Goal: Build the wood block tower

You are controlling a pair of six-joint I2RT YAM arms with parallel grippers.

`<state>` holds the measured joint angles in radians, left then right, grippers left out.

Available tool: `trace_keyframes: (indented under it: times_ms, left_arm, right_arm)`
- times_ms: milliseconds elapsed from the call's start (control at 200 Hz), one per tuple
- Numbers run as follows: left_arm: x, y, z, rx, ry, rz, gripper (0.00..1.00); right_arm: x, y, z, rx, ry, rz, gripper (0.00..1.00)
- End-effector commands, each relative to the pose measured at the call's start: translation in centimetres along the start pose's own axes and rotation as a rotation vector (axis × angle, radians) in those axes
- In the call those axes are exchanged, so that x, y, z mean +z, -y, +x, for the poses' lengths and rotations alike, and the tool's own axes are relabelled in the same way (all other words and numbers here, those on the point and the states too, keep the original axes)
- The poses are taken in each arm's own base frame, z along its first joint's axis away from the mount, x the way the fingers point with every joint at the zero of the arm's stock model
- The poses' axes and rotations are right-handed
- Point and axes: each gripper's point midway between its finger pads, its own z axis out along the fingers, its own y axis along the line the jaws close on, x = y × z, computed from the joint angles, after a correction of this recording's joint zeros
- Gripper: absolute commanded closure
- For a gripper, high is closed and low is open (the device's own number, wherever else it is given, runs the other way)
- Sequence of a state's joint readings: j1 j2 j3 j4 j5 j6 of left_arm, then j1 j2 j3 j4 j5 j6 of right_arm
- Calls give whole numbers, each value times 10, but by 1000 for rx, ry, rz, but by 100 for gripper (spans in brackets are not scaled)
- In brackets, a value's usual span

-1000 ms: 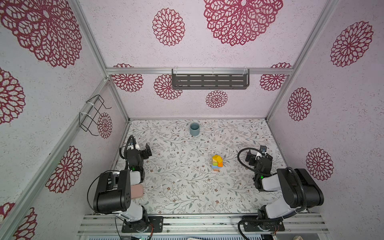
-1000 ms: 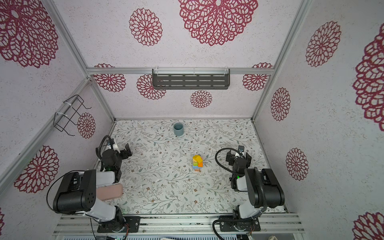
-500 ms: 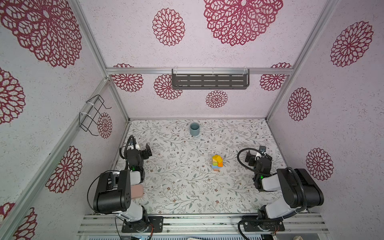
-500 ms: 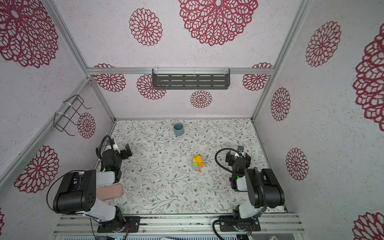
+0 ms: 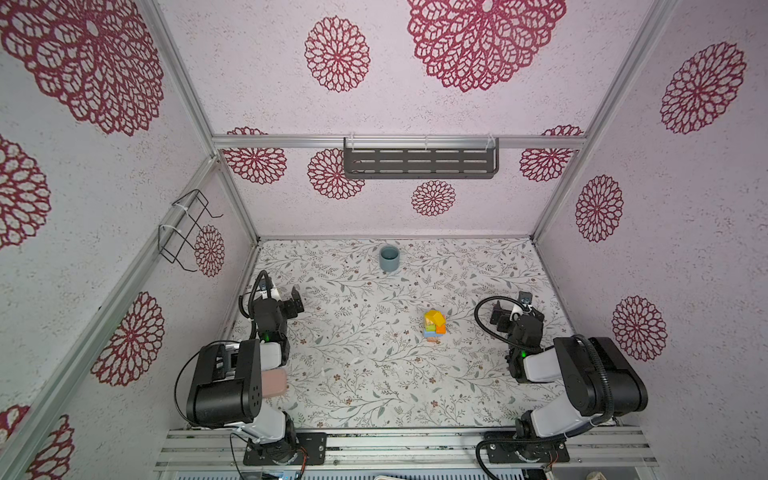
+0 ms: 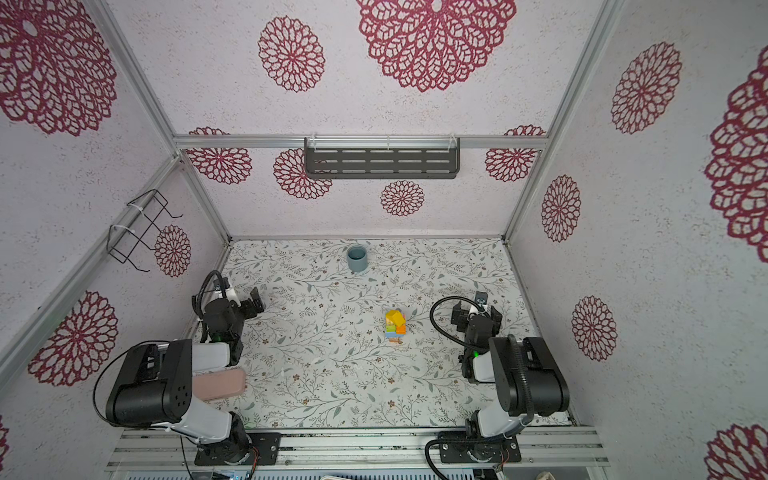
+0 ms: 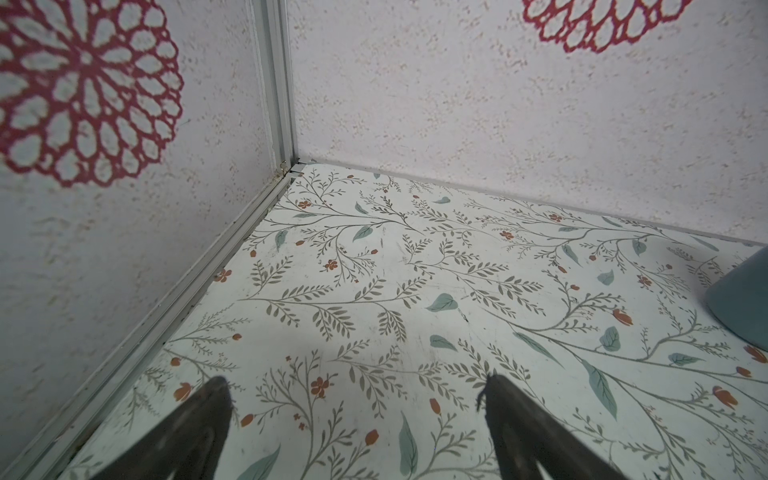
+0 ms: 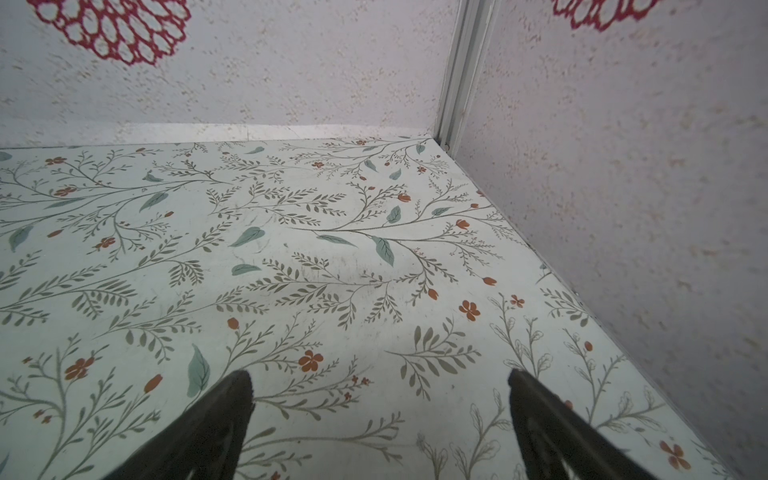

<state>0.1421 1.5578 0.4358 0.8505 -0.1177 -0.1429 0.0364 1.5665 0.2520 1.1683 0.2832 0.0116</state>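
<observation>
The tower (image 5: 434,324) (image 6: 395,325) stands alone right of the table's middle in both top views: a small stack of wood blocks with a yellow wedge (image 5: 435,318) on top, green, blue and orange blocks under it, and pale cubes lowest. My left gripper (image 5: 293,303) (image 6: 253,302) rests open near the left wall, far from the tower. My right gripper (image 5: 515,312) (image 6: 476,313) is open to the right of the tower, apart from it. In the wrist views, both the left gripper (image 7: 355,380) and the right gripper (image 8: 380,374) have only bare floral table between their fingers.
A grey-blue cup (image 5: 389,258) (image 6: 357,258) (image 7: 744,299) stands near the back wall. A pink flat case (image 5: 274,382) (image 6: 218,384) lies at the front left, partly under the left arm. A dark shelf (image 5: 419,158) and a wire rack (image 5: 187,228) hang on the walls.
</observation>
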Motion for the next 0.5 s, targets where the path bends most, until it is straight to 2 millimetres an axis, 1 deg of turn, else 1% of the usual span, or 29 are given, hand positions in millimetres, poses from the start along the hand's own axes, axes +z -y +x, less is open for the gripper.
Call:
trace_keyframes:
  times_ms: [0,495]
  left_arm:
    - [-2,3,-2,15,8,6,3]
    - [-2,0,-1,-7,5,25,3]
  right_arm:
    - [-3,-3,-19,31,64,-13,1]
    - [-2,-3,-19,31,60,-15,1]
